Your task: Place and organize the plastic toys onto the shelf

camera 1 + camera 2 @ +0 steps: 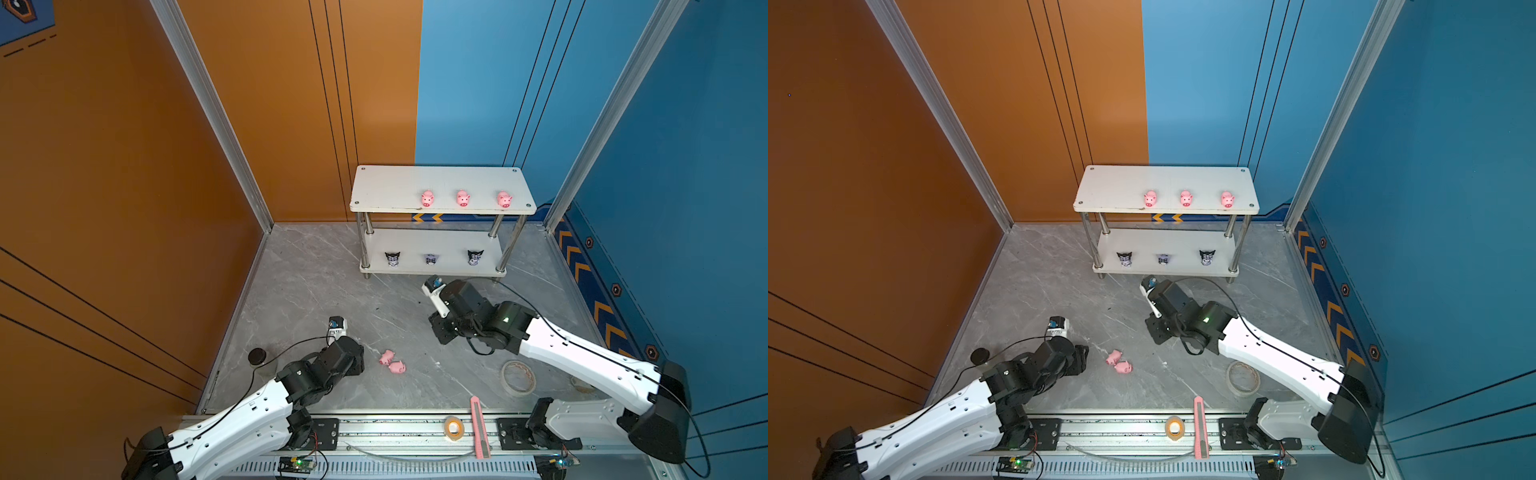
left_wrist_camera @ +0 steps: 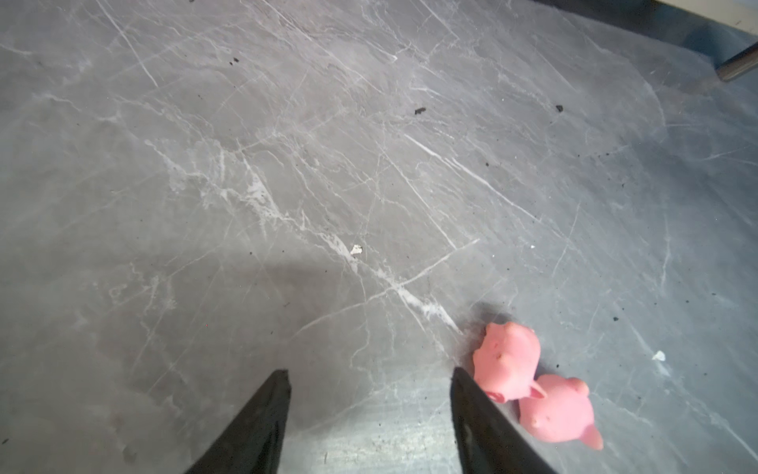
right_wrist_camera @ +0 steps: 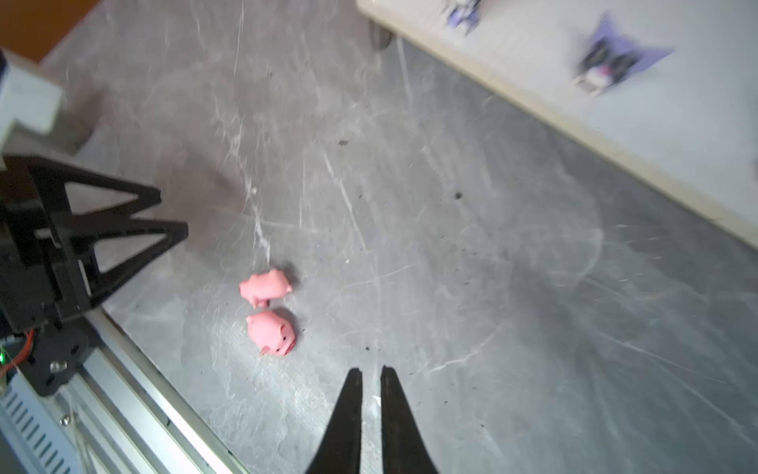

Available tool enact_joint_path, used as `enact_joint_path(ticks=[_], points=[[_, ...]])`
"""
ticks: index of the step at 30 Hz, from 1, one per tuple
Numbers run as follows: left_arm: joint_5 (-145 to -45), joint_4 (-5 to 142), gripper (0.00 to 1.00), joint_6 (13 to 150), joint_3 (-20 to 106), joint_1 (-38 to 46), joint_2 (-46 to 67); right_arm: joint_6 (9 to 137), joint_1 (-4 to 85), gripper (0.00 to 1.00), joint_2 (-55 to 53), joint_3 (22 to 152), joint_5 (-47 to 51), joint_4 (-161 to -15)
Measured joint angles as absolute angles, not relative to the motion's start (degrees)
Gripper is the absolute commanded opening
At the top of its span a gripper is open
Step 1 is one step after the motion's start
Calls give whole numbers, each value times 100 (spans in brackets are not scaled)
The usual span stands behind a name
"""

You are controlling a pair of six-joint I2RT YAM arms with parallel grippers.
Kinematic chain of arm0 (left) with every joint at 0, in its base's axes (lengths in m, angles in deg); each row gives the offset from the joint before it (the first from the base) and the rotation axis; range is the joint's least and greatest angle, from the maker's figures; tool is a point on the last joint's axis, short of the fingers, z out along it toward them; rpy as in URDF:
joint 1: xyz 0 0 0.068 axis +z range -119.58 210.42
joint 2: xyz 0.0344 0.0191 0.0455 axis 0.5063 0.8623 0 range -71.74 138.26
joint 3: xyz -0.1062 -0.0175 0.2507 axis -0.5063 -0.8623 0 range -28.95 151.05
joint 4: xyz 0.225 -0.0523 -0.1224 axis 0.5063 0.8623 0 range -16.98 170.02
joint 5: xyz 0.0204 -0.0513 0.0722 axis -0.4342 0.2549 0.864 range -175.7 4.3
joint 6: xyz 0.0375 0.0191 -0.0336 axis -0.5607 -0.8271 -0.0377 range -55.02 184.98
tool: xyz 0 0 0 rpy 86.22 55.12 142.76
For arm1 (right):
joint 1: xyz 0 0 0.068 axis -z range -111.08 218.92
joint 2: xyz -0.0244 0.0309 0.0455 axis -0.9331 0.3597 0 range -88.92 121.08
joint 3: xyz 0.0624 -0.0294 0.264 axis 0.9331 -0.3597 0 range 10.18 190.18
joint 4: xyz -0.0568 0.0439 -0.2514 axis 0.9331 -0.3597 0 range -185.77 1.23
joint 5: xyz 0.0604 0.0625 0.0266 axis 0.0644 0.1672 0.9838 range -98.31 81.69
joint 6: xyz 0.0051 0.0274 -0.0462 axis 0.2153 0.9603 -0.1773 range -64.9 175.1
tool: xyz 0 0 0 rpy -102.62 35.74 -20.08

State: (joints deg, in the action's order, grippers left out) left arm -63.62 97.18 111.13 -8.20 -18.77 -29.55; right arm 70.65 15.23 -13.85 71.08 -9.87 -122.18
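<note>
Two pink pigs (image 1: 392,361) lie loose on the grey worktop (image 1: 311,291) between the arms, side by side and touching, the only two of the eight toys we count that are off the shelf (image 1: 478,178). The nearer pig (image 1: 397,367) seems to stand on its feet, its long axis running across the worktop and its snout turned toward the right arm's side. The farther pig (image 1: 387,356) looks tipped onto its flank, its body slanting away from its neighbour, and we cannot tell for sure where its snout points.

The left claw (image 2: 369,373) hangs low beside them, jaws about half apart with only bare worktop between. One finger sits just beside the farther pig, though we cannot tell whether it touches. The right claw (image 3: 371,369) is farther in, near the front of the shelf and well apart from the pair, its jaws almost together with a thin slit between them, gripping nothing.

Beyond, on the lower tier (image 1: 432,243), two black-eared figurines (image 1: 431,259) stand upright with a lower, grey-purple one between them, evenly spaced, faces toward the arms. On the top tier (image 1: 386,187), three shelved pigs (image 1: 463,198) sit in a row along the board's length, snouts toward its front edge, filling the middle and right. The left part is bare.

We judge the job about three-quarters done: six toys placed, two to lift, most likely into that gap up top.
</note>
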Motion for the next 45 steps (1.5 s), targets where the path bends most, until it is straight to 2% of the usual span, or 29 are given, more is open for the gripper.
enact_joint_path(ticks=[7, 13, 29, 45], points=[[-6160, 9683, 56, 11286, -909, -1910, -2953, 7240, 533, 6, 80, 7036, -522, -11650], [-6145, 9683, 58, 11237, -796, -1685, -2869, 7452, 404, 4, 930, 7242, -426, -11394], [-6329, 9513, 63, 11111, -837, -1116, -2830, 7614, 563, 4, 1424, 7677, -397, -11167], [-6431, 9401, 64, 10980, -837, -1007, -2850, 7594, 646, 5, 2200, 8700, -176, -11055]])
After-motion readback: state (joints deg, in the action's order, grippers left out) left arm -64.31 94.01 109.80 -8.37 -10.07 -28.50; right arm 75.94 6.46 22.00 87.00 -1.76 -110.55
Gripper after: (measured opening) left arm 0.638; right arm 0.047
